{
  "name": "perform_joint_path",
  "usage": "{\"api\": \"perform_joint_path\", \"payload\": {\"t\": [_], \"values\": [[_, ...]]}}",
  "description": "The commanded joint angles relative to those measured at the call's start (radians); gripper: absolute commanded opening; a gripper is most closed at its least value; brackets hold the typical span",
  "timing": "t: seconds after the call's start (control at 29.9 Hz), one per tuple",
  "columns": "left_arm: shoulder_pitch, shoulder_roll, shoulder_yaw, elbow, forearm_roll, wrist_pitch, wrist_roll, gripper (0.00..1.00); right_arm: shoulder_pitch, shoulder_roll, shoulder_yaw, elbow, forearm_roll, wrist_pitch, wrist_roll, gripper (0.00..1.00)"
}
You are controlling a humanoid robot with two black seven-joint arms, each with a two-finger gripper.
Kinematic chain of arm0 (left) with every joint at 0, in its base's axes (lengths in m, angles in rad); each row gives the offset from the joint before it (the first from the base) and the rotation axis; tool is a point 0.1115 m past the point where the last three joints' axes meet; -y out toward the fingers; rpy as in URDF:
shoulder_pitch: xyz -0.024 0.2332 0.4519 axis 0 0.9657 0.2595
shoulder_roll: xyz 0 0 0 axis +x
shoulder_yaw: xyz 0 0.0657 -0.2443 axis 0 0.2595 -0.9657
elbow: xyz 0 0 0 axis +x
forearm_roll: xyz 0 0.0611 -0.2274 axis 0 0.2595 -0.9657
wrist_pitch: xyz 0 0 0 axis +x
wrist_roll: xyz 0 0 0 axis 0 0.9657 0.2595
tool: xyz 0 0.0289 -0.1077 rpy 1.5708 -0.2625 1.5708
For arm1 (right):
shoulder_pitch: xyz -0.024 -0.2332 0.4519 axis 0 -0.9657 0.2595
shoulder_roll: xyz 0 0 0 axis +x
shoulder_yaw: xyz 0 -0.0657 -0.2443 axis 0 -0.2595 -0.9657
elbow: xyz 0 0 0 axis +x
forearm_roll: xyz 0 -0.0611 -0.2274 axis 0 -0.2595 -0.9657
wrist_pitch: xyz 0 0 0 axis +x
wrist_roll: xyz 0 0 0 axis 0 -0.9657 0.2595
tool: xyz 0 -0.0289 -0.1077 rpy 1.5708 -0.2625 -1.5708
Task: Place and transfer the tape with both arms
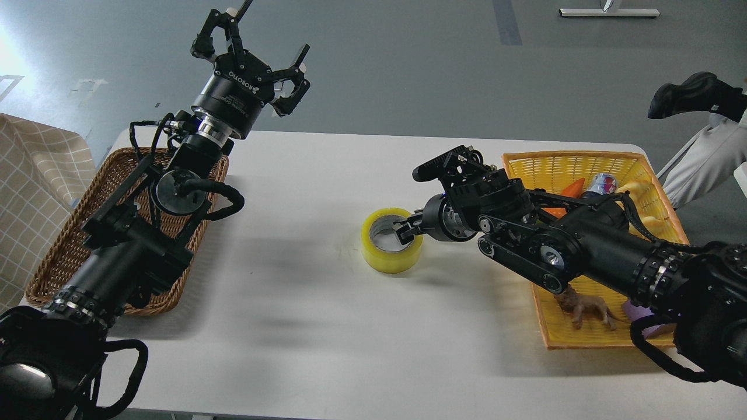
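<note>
The tape [390,261], a yellow translucent roll with a grey-white core, lies flat on the white table [327,338] near its middle, hole facing up. My right gripper [405,231] reaches in from the right and is shut on the roll's right wall, with one finger inside the core and one outside. My left gripper [257,41] is open and empty. It is held high above the table's far left corner, well apart from the tape.
A brown wicker basket [64,245] sits at the table's left edge under my left arm. A yellow basket [560,166] at the right holds toys, among them a can [601,184] and a brown lion [586,306]. A person's leg [700,157] is at the far right.
</note>
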Motion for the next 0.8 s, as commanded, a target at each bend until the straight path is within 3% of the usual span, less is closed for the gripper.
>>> {"api": "perform_joint_path", "payload": {"t": [0.0, 0.13, 0.3, 0.53, 0.77], "values": [[0.002, -0.004, 0.001, 0.002, 0.0, 0.0, 0.0, 0.98, 0.008, 0.0, 0.008, 0.005, 0.01, 0.0, 0.0, 0.93], [0.003, -0.006, 0.001, 0.002, 0.0, 0.0, 0.0, 0.98, 0.012, 0.0, 0.036, 0.017, 0.018, 0.0, 0.0, 0.96], [0.009, -0.009, 0.004, 0.002, 0.002, 0.0, 0.002, 0.98, 0.038, -0.081, 0.097, 0.057, 0.088, 0.0, -0.001, 1.0], [0.009, -0.012, 0.004, 0.009, 0.0, 0.0, 0.0, 0.98, 0.032, -0.331, 0.188, 0.291, 0.175, 0.0, 0.002, 1.0], [0.011, -0.009, 0.005, 0.009, 0.0, 0.0, 0.0, 0.98, 0.023, -0.528, 0.287, 0.414, 0.396, 0.0, 0.006, 1.0]]}}
